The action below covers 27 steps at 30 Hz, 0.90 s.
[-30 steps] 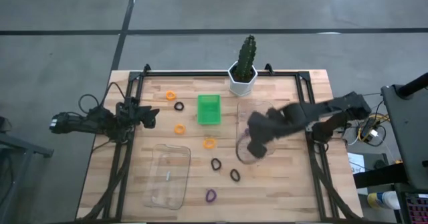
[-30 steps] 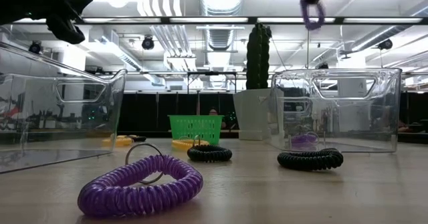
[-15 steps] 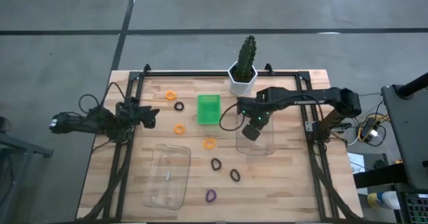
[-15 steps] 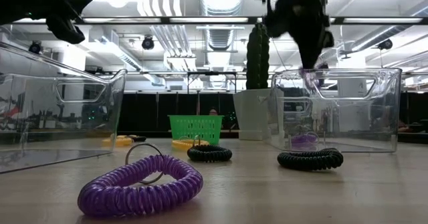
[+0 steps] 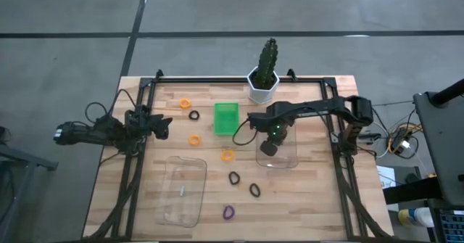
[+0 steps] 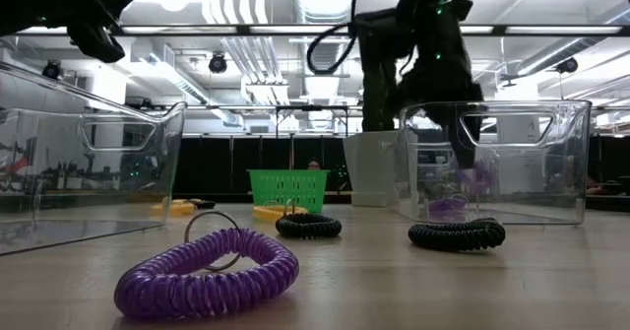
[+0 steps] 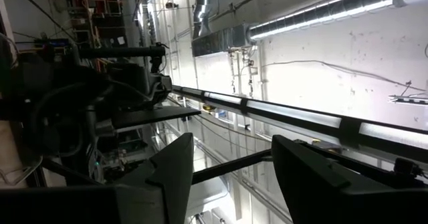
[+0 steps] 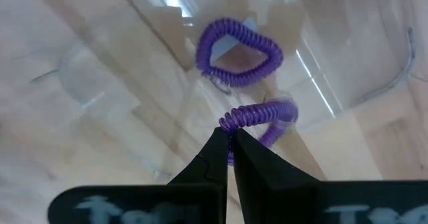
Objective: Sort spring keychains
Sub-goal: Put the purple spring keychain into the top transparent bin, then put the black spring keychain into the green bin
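My right gripper reaches down into the right clear box and is shut on a purple spring keychain. A second purple keychain lies on that box's floor. On the table lie three orange keychains, three black ones and one purple one, which also shows close up in the low view. My left gripper waits open at the table's left edge. My right gripper pinches the purple keychain's coil between its two fingertips, coming from above and pointing down. The loop hangs beside and below the fingers inside the clear box. Whether its low end touches the box floor I cannot tell.
A green tray sits at the table's middle far side, with a potted cactus beyond the right box. A second clear box lies on the near left. Black frame rails run along both table sides.
My right gripper has carried the purple keychain from high above the right box's near end down past the rim into the box. It has stayed shut on the keychain. The keychains on the table have not moved.
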Each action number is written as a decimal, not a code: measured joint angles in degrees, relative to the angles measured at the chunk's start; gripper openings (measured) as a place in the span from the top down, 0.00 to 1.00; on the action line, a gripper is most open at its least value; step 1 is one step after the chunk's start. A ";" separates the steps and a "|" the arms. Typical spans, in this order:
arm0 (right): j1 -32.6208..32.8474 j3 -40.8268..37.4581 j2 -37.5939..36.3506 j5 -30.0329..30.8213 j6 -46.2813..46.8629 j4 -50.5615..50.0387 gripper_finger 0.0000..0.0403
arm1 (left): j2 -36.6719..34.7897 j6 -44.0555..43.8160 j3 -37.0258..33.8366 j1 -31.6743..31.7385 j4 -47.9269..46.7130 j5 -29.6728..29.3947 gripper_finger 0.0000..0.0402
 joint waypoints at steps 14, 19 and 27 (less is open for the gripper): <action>-0.04 4.53 2.63 0.11 -2.06 -2.44 0.70 | 0.00 -0.35 0.00 0.00 0.01 -0.01 0.51; 2.50 9.17 0.21 0.97 -1.99 -2.45 0.66 | 0.00 0.91 0.00 0.00 0.01 0.00 0.51; 9.26 18.48 -0.77 2.26 1.73 -2.15 0.69 | 0.02 1.95 0.00 0.00 -0.30 -0.01 0.51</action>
